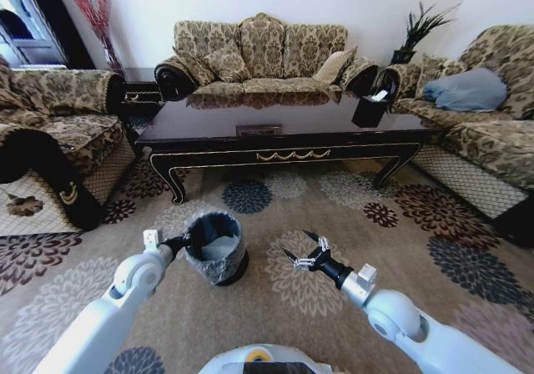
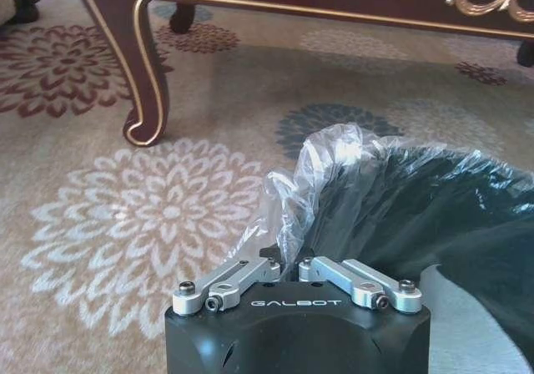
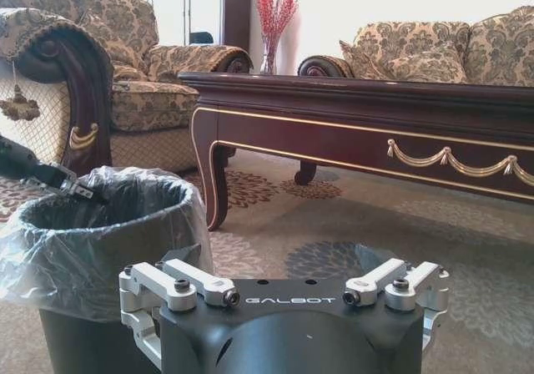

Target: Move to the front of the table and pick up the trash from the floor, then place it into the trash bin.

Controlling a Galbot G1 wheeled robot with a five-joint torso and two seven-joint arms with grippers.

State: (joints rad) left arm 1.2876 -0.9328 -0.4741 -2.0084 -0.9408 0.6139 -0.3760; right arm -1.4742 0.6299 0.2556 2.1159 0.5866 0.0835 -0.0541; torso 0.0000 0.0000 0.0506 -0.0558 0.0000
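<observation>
The trash bin (image 1: 215, 255), black with a crinkled clear bag, stands on the flowered floor (image 1: 350, 224) in front of the dark table (image 1: 284, 154). My left gripper (image 1: 178, 243) is at the bin's near-left rim, shut on the rim and bag. The left wrist view has the bag bunched at the gripper (image 2: 288, 253) and the bin's (image 2: 434, 215) dark inside beyond. In the right wrist view the same gripper (image 3: 71, 189) sits on the bin's (image 3: 100, 232) far edge. My right gripper (image 1: 301, 250) hovers open and empty to the bin's right. The trash is out of view.
Patterned sofas close in the left (image 1: 50, 140), back (image 1: 263, 57) and right (image 1: 492, 132) sides. A black tissue box (image 1: 370, 109) stands on the table's right end. A curved table leg (image 2: 146, 82) is near the bin. Open carpet lies right of the bin.
</observation>
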